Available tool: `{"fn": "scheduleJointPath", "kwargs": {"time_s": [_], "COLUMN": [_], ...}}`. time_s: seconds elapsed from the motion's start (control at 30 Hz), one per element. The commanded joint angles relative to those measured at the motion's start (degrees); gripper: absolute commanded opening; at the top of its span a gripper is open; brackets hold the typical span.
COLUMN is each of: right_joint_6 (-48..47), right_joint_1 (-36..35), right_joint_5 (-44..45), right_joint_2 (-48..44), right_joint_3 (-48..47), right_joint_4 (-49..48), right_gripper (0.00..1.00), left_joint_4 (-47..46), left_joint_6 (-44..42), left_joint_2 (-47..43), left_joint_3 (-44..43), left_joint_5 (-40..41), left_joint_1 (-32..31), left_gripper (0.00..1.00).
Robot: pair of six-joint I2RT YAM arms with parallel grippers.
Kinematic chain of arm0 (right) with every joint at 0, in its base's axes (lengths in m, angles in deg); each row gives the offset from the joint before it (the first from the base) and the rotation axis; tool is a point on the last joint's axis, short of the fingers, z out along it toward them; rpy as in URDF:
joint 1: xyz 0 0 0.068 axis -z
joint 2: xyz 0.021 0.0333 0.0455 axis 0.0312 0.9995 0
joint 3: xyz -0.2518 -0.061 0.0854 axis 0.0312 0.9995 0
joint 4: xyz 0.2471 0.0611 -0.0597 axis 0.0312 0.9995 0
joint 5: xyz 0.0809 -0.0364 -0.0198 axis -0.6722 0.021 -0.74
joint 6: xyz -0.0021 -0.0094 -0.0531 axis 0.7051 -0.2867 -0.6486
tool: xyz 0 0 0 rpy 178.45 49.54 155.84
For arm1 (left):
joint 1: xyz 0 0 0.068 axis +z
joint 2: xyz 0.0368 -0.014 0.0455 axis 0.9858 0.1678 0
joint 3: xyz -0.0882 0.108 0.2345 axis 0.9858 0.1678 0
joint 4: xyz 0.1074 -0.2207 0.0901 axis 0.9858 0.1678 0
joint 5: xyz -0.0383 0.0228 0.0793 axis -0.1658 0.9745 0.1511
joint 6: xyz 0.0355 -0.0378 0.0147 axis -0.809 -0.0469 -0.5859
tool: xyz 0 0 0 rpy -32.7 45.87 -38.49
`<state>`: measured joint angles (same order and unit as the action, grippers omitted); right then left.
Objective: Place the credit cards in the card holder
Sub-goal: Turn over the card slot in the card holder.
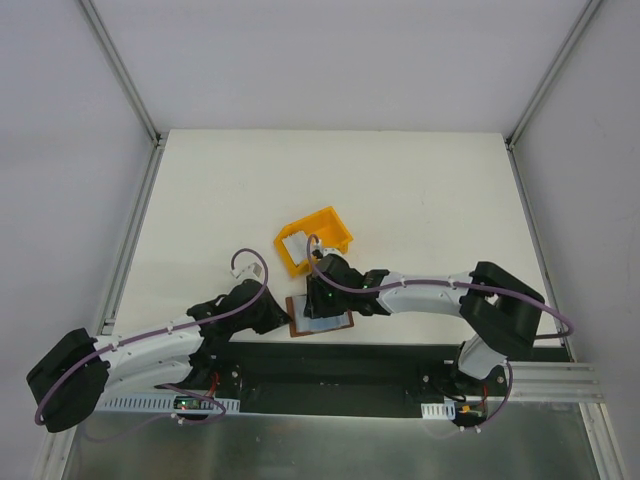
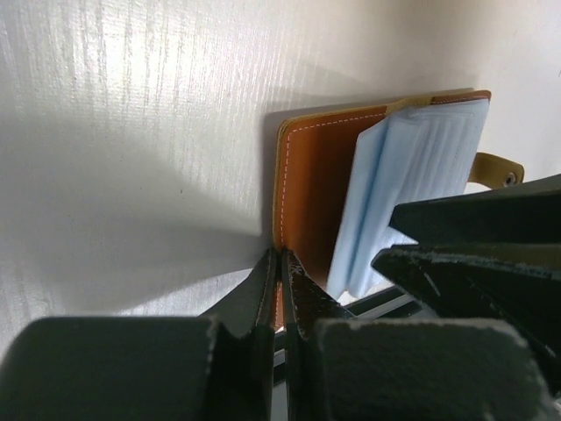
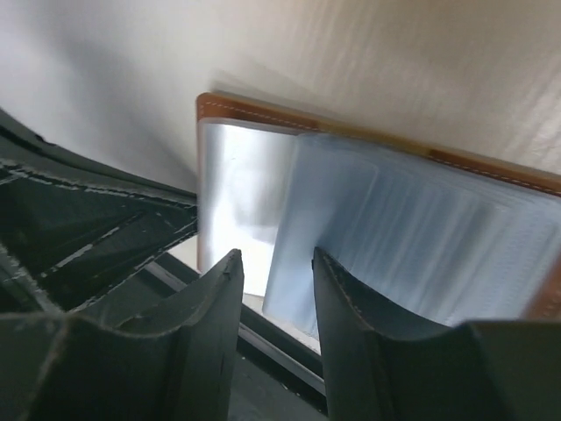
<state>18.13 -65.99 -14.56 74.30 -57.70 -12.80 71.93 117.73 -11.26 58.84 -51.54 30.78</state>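
Lying open at the near edge of the table (image 1: 400, 180), the wallet (image 1: 322, 325) showed brown leather and pale blue sleeves (image 2: 421, 167).
The left gripper (image 2: 280, 263) was clenched on its cover edge. The right gripper (image 3: 276, 263) hung over the sleeves, jaws apart, gripping nothing. Just behind stood a yellow bin (image 1: 335, 225) holding one white card (image 1: 292, 243).

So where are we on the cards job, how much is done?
Done: wallet lies open, sleeves fanned. In hand: left gripper is shut on its brown cover. Right gripper is open, fingers straddling a sleeve edge, with no card in them. Left: what looks like a white card sits in the yellow bin. No card is visibly loaded, so all the insertion is to do.
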Motion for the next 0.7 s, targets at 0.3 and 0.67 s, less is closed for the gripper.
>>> {"fn": "scheduleJointPath", "kwargs": {"time_s": [0.3,0.67], "right_joint_6": [-4.49,-2.56], "right_joint_1": [-0.92,1.36], "right_joint_5": [-9.4,8.72], "right_joint_2": [-8.43,-16.0], "right_joint_3": [1.13,6.58], "right_joint_4": [-11.34,4.57], "right_gripper": [0.42,0.44], "left_joint_4": [0.37,0.29], "left_joint_6": [5.24,4.98], "left_joint_2": [1.16,1.16], "left_joint_3": [3.95,3.51], "left_joint_5": [3.25,2.99], "left_joint_1": [-0.54,-0.54], "left_gripper": [0.0,0.0]}}
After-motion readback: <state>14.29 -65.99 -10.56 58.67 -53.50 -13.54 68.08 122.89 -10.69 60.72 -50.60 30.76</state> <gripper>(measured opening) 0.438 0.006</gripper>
